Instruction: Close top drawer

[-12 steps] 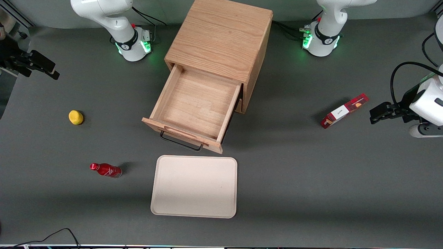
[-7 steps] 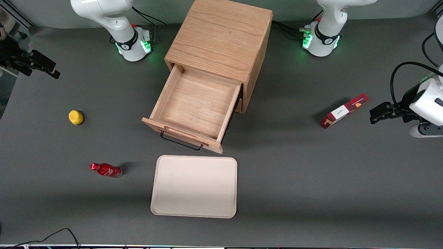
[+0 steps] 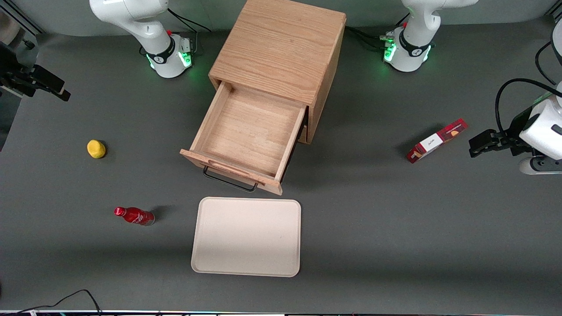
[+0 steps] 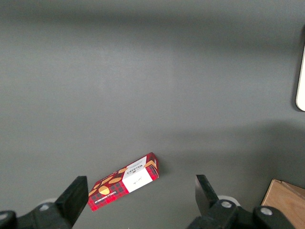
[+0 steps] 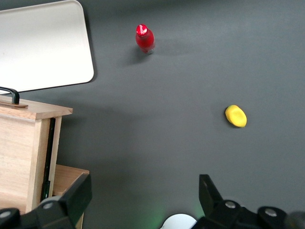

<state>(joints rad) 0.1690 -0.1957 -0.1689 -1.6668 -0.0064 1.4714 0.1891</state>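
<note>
the top drawer (image 3: 248, 134) is standing pulled well out of the light oak cabinet (image 3: 279, 46) in the middle of the table (image 3: 395, 228), its wooden box bare inside and its black wire handle (image 3: 229, 182) pointing at about six o'clock toward the front camera. a beige tray (image 3: 246, 237) is lying just in front of that handle, nearer the camera. a red bottle (image 3: 134, 216) is standing upright at about nine o'clock from the tray, and a yellow lemon (image 3: 96, 149), or something much like one, is sitting farther from the camera than the bottle. the gripper (image 3: 33, 82) is hanging well apart from the drawer at the working arm's end of the table, touching nothing, its jaws spread wide in the right wrist view (image 5: 143, 202).
</note>
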